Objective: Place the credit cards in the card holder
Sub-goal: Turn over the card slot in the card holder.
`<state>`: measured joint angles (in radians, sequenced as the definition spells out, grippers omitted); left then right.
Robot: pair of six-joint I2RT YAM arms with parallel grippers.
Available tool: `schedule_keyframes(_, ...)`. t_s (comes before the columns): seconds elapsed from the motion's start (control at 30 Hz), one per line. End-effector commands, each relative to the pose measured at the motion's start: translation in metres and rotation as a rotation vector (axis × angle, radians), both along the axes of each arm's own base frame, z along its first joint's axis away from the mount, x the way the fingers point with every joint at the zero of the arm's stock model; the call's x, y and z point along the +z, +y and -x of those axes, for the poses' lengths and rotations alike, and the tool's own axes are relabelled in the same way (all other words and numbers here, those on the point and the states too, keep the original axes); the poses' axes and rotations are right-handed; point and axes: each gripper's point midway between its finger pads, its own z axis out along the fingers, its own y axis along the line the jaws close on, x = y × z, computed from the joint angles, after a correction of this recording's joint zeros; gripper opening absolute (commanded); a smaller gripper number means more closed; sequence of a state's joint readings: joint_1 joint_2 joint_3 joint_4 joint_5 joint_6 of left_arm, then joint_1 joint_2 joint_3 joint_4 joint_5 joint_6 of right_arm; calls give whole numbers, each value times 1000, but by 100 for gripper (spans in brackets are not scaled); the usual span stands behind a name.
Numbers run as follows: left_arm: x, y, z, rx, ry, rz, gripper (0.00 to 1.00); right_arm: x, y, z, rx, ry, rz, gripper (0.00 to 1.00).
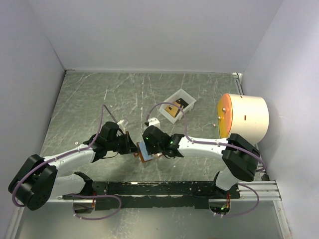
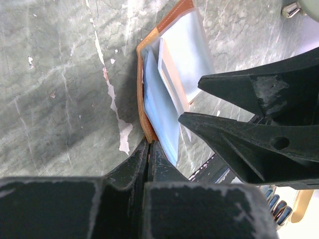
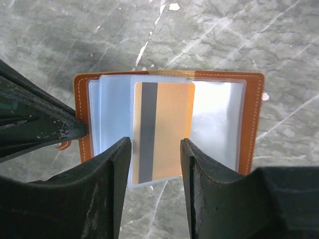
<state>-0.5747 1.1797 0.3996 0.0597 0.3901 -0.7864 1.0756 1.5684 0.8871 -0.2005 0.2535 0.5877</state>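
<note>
The card holder (image 3: 251,119) is held open above the table, orange-brown leather with clear pockets. It also shows in the left wrist view as the card holder (image 2: 179,55), and small in the top view as the card holder (image 1: 145,152) between both grippers. My left gripper (image 2: 148,145) is shut on the holder's side edge, and its fingers (image 3: 45,124) show at the holder's left. One credit card (image 3: 167,129), orange with a grey stripe, sits in a clear sleeve. My right gripper (image 3: 155,144) hovers over that card, jaws apart on either side of it. Another orange card (image 1: 174,110) lies in the white tray.
A small white tray (image 1: 183,99) stands behind the grippers. A cream cylinder with an orange face (image 1: 244,117) sits at the right by the wall. Two small white bits (image 1: 153,121) are fixed to the arms. White walls close in the table on three sides.
</note>
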Motion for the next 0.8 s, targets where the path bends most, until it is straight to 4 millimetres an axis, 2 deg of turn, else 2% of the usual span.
schedule_keyframes(0.0, 9, -3, -1, -18, -29, 27, 7, 18, -9, -11, -44, -68, 32, 44)
schedule_keyframes(0.43, 1, 0, -1, -29, -19, -7, 7, 24, -35, -18, -121, -102, 101, 44)
schedule_keyframes(0.63, -1, 2, -3, -27, -24, -26, 7, 21, -54, -27, -158, -87, 109, 44)
schedule_keyframes(0.77, -4, 3, -3, -24, -20, -36, 7, 16, -59, -28, -163, -71, 103, 43)
